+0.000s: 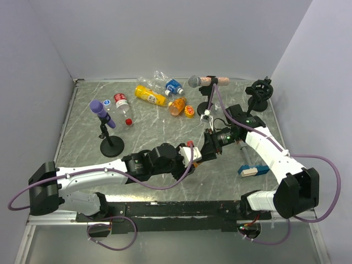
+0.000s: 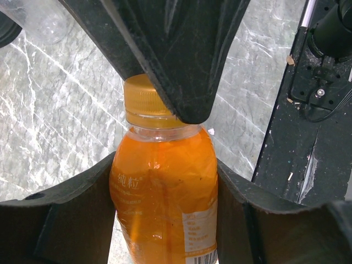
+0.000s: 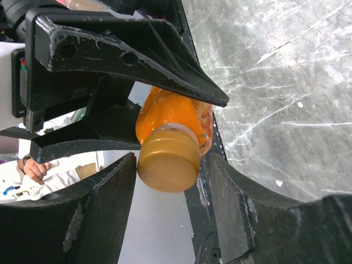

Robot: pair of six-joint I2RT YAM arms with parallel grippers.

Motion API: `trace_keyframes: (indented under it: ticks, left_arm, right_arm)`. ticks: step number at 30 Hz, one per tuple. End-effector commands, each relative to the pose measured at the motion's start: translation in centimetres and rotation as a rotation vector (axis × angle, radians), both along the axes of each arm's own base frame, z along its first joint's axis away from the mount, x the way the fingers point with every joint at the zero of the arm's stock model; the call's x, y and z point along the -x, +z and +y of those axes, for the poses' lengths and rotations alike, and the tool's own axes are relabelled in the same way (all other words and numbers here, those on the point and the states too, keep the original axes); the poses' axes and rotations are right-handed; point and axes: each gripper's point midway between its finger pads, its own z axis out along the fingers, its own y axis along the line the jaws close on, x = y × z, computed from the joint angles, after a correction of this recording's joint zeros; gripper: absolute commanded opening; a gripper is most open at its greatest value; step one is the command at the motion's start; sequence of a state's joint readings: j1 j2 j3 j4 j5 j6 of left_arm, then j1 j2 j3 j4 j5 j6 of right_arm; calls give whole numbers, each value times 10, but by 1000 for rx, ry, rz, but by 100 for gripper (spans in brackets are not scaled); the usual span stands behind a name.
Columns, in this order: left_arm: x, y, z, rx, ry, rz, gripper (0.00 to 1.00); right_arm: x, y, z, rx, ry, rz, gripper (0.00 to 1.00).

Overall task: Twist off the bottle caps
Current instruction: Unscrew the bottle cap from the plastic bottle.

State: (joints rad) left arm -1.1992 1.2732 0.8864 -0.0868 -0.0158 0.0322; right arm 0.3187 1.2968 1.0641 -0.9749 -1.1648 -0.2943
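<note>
My left gripper is shut on the body of a stubby orange bottle, held above the table near its front middle. The orange-brown cap is on the neck. In the right wrist view the cap sits between the tips of my right gripper, which is open. One of its fingers touches the cap and the other stands a little apart from it. The two grippers meet end to end in the top view, left gripper and right gripper.
At the back lie a yellow bottle, two stubby orange bottles, a clear blue-labelled bottle and a clear red-labelled bottle. A red cap is on the red-labelled bottle. Microphones stand on stands, purple-headed and grey-headed. A blue-and-white object lies right.
</note>
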Motion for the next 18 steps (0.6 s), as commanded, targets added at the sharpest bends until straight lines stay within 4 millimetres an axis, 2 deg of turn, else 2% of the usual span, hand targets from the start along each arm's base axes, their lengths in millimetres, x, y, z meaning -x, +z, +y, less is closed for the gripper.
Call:
trace_keyframes:
  ticks: [1,5,9,12,18]
  left_arm:
    - [-1,22,-13,76,-6,-16,36]
    - [-1,22,-13,74,-6,-15,36]
    - [-1,22,-12,73,-6,-15,36]
    - [5,21,-12,71,-33,-2,36]
    - [24,27,-8,142,-169,78,34]
  right_arm:
    - [-4,14,7,-38,17,-34,61]
    - [-3,14,6,-40,17,-40,51]
    - [-3,13,6,-38,19,-45,29]
    - [-2,14,4,-37,33,-74,16]
    - [10,22,2,-99,155,-180,4]
